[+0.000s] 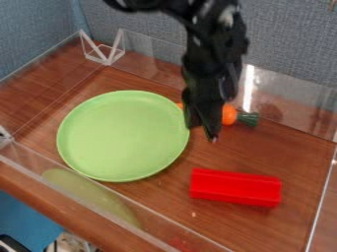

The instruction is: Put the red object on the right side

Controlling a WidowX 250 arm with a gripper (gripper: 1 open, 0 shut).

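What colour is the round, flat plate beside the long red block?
Light green, plain, no pattern visible; the camera view shows it best.

Before you, a brown wooden surface (146, 207) meets grey, fabric-like panels (297, 39), with bright reflections low behind.
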